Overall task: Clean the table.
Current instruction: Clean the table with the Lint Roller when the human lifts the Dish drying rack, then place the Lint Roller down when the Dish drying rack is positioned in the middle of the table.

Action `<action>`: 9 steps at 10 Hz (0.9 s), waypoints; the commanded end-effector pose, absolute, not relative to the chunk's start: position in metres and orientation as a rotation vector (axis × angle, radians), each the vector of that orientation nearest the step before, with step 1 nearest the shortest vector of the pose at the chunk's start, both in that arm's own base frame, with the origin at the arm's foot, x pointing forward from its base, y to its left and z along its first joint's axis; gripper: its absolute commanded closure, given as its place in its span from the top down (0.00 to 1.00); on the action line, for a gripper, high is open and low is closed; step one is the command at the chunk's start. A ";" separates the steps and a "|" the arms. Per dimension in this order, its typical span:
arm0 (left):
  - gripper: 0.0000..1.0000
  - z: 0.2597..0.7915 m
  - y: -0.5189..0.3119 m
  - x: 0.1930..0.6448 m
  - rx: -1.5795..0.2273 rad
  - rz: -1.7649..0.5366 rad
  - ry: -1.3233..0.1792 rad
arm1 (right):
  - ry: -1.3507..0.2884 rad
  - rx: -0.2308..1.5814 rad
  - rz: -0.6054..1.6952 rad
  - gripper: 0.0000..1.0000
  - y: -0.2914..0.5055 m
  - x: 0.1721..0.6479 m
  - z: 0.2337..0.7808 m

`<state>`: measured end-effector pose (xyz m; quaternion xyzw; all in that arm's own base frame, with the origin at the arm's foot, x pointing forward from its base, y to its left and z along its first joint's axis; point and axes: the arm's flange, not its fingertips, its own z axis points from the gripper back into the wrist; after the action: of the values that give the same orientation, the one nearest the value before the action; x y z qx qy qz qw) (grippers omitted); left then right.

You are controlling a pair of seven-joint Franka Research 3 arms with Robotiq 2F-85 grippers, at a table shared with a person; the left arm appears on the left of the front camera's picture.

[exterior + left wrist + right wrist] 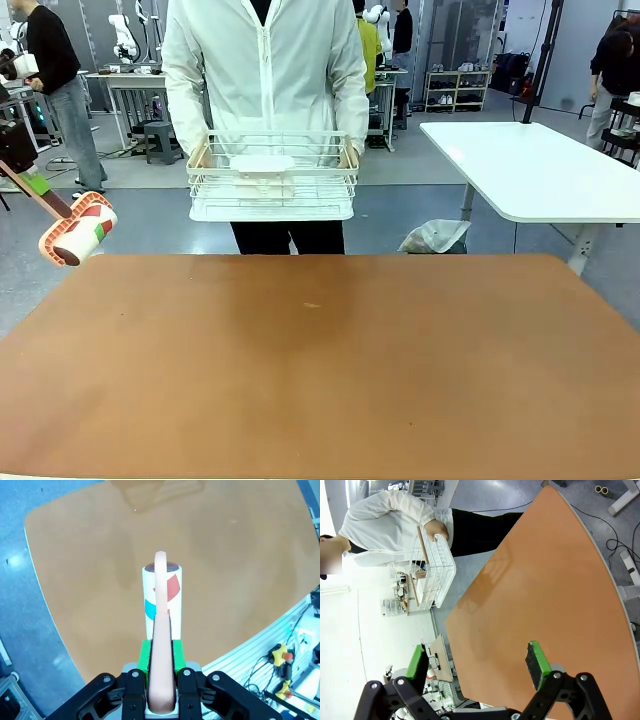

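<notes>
One broad tabletop point(320, 370) is spreading bare across the foreground. The left hand point(161, 656) is gripping a roller point(78, 232) by its handle near the left edge, and the right hand point(477, 662) is hanging open. Rolling does not look about to start: the roller is staying still while a person holds a white rack by the table.

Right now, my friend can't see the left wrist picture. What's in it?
The left end effector grips the peach handle of a lint roller, white with red and blue patches, with the reddish-brown table behind it. Blue-grey floor lies beside the table.
</notes>
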<state>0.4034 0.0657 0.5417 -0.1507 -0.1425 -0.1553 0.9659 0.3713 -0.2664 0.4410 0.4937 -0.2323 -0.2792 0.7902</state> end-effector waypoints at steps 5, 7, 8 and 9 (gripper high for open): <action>0.21 0.547 0.066 0.404 -0.287 -0.308 -0.290 | -0.519 1.076 -0.592 1.00 -0.266 0.372 0.443; 0.21 0.547 0.066 0.404 -0.287 -0.308 -0.290 | -0.519 1.076 -0.592 1.00 -0.266 0.372 0.443; 0.21 0.547 0.066 0.404 -0.287 -0.308 -0.290 | -0.519 1.076 -0.592 1.00 -0.266 0.372 0.443; 0.21 0.547 0.066 0.404 -0.287 -0.308 -0.290 | -0.519 1.076 -0.592 1.00 -0.266 0.372 0.443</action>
<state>0.4034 0.0657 0.5417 -0.1507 -0.1425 -0.1554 0.9659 0.3713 -0.2664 0.4410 0.4937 -0.2323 -0.2792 0.7902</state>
